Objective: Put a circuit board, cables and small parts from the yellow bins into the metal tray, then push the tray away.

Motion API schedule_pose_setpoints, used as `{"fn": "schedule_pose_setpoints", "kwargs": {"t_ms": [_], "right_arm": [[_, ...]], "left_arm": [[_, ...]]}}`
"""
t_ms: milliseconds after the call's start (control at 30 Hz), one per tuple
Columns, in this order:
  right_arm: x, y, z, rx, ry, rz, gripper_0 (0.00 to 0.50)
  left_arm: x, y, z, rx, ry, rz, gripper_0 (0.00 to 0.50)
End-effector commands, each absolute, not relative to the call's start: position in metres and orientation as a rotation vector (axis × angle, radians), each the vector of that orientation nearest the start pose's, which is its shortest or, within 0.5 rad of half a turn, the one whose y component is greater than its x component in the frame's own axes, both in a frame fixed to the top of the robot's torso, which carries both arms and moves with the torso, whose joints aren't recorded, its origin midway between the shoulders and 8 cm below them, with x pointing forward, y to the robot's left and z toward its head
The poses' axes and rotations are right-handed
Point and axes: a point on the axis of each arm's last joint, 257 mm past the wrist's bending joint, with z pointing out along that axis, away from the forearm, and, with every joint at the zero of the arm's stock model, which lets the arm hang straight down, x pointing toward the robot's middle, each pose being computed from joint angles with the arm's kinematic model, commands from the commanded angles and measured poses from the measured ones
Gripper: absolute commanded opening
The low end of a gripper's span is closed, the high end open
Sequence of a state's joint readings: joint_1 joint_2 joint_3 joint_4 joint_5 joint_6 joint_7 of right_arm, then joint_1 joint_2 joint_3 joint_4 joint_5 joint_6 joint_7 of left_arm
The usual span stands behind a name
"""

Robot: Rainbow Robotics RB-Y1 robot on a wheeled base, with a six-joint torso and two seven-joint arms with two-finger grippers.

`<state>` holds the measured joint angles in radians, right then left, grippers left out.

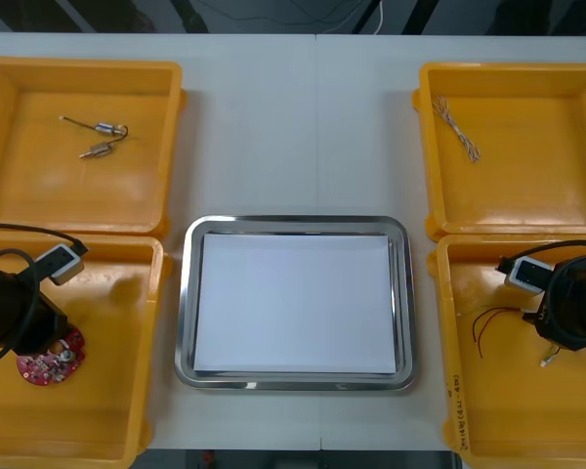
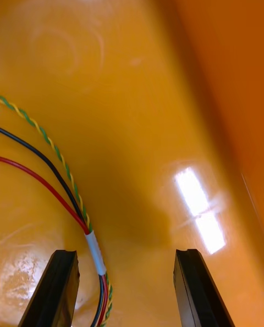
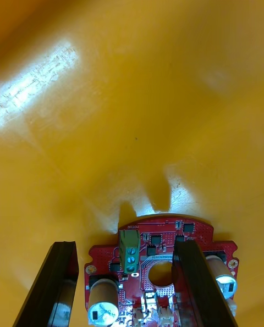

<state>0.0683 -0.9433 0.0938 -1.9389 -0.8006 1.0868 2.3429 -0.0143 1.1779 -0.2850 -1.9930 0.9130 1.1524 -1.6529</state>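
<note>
**Circuit board.** The round red circuit board [image 3: 159, 261] is found flat on the floor of the near left bin [image 1: 98, 420], towards its left wall. It has not been lifted.

**Left gripper.** The left gripper [image 3: 124, 244] is positioned low over the board with its jaws set wide and nothing held. One finger stands just off the board's rim. The other crosses the board's face beside its centre hole, so only part of the board is spanned. It is judged that the wide setting is meant to take the board by its edges. Contact with the board cannot be confirmed.

**Cable.** A bundle of red, black and green-yellow twisted wires [image 2: 93, 244], bound by a white sleeve, is found on the floor of the near right bin [image 1: 527, 420].

**Right gripper.** The right gripper [image 2: 126, 253] is placed over that bundle with its jaws wide apart. The sleeve is seen between the fingers, close to one of them. Nothing is gripped. A simultaneous pick by both arms appears intended.

**Metal tray.** The metal tray [image 1: 186, 293], white inside, is located between the bins at the near middle of the table. Nothing is loaded in it.

**Remaining stock.** Small metal parts [image 1: 96, 137] are noted in the far left bin [image 1: 39, 195], and a thin twisted cable [image 1: 457, 129] in the far right bin [image 1: 537, 186].
</note>
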Motion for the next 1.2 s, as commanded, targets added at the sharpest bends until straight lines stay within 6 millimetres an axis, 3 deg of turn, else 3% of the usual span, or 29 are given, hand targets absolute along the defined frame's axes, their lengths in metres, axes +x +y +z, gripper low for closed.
{"fn": "schedule_pose_setpoints", "kwargs": {"t_ms": [33,433,700,767,800,833,867,900,1200], "right_arm": [[0.392,-0.378,-0.305,-1.467,2.196,-0.361,0.5],[0.396,-0.361,-0.313,-1.449,2.162,-0.334,0.5],[0.395,-0.366,-0.315,-1.46,2.16,-0.367,0.5],[0.395,-0.365,-0.317,-1.463,2.153,-0.372,0.5],[0.394,-0.365,-0.318,-1.461,2.151,-0.374,0.5],[0.394,-0.364,-0.319,-1.464,2.147,-0.374,0.5],[0.394,-0.364,-0.32,-1.462,2.145,-0.376,0.5],[0.394,-0.364,-0.319,-1.459,2.143,-0.376,0.5],[0.391,-0.363,-0.323,-1.451,2.156,-0.36,0.5]], "left_arm": [[0.378,0.363,-0.3,0.879,2.587,0.156,0.5],[0.38,0.364,-0.307,0.878,2.578,0.157,0.5],[0.38,0.365,-0.308,0.881,2.577,0.163,0.495],[0.38,0.365,-0.308,0.881,2.577,0.163,0.447],[0.379,0.365,-0.308,0.884,2.578,0.163,0.375],[0.379,0.365,-0.308,0.884,2.578,0.163,0.28],[0.378,0.365,-0.31,0.887,2.579,0.162,0.111],[0.379,0.364,-0.31,0.89,2.576,0.164,0.0],[0.379,0.364,-0.31,0.893,2.572,0.165,0.0]]}}
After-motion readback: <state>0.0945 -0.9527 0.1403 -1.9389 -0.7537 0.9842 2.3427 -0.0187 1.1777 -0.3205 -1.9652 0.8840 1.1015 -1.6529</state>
